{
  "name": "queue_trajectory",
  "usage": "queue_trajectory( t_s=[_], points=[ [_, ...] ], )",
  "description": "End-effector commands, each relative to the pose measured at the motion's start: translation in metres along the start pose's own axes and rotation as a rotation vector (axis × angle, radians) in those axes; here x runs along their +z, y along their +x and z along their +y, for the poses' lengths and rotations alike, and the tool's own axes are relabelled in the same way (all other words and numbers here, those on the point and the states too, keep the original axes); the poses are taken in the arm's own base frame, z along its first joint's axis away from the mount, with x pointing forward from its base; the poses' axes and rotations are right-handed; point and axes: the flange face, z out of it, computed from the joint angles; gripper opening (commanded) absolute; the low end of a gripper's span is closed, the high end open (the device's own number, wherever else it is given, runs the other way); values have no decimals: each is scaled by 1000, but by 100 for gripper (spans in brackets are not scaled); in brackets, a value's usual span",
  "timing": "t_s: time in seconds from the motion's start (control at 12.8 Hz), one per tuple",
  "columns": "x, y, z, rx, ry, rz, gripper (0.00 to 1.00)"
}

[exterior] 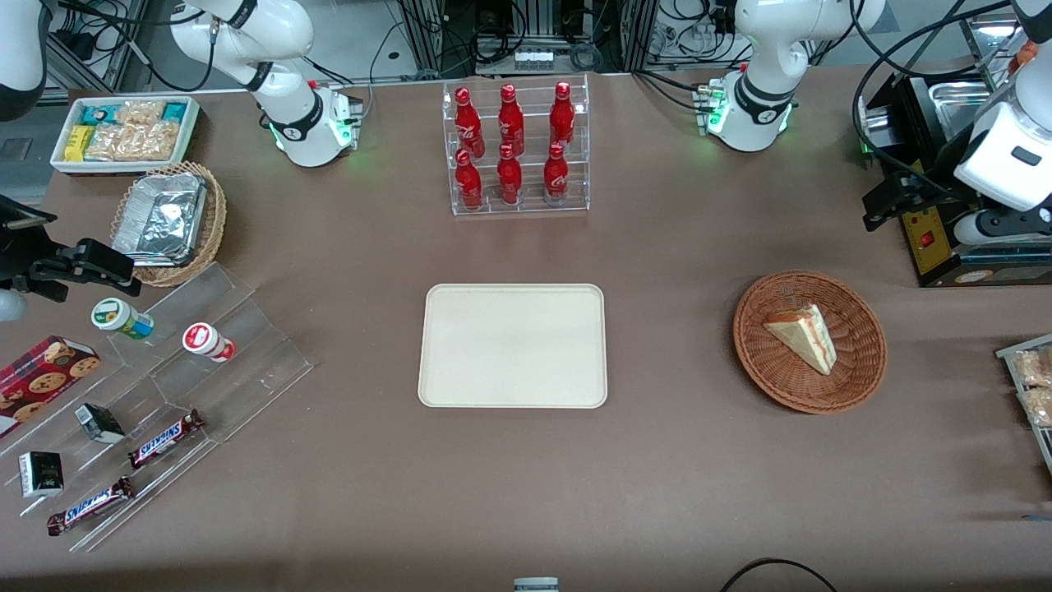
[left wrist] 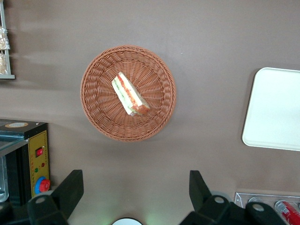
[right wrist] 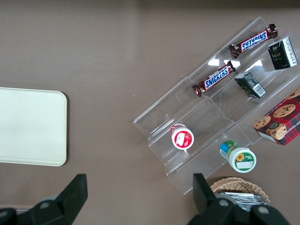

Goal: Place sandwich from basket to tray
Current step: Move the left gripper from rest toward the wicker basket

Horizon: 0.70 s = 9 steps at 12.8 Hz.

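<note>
**Sandwich lies in the wicker basket; the tray is bare**

The sandwich (exterior: 803,335) lies on its side in the middle of the reddish-brown basket (exterior: 855,374), its red and green filling showing along the cut edge. Woven rim shows all around it, so the wedge touches no wall. The basket sits on the brown table (exterior: 657,477) toward the working arm's end, with bare cloth on every side.

The tray (exterior: 513,345) lies flat near the table's middle, well apart from the basket, with open table between the two.

The left gripper (left wrist: 133,194) hangs high above the table, farther from the front camera than the basket, its two dark fingers (left wrist: 70,190) spread wide and holding nothing.

Farther from the front camera than the tray stands a clear rack (exterior: 518,201) of red bottles (exterior: 509,123) with white Coca-Cola script. Toward the parked arm's end, a stepped clear stand (exterior: 246,353) carries two bars reading "SNICKERS" (exterior: 164,438), two small cups and small dark boxes; beside it lies a red cookie box (exterior: 41,378). A tan basket with foil containers (exterior: 164,218) and a white bin of snack packets (exterior: 127,131) sit farther off.
</note>
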Motion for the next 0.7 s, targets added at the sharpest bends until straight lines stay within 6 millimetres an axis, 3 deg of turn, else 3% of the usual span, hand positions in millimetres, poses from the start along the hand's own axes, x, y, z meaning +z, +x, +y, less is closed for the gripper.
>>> queue_trajectory(
  t_s=[0.0, 0.31, 0.62],
  points=[
    [-8, -5, 2, -5, 6, -7, 100],
    [-2, 0, -5, -11, 2, -16, 100],
    [41, 29, -16, -35, 13, -76, 100]
  ],
)
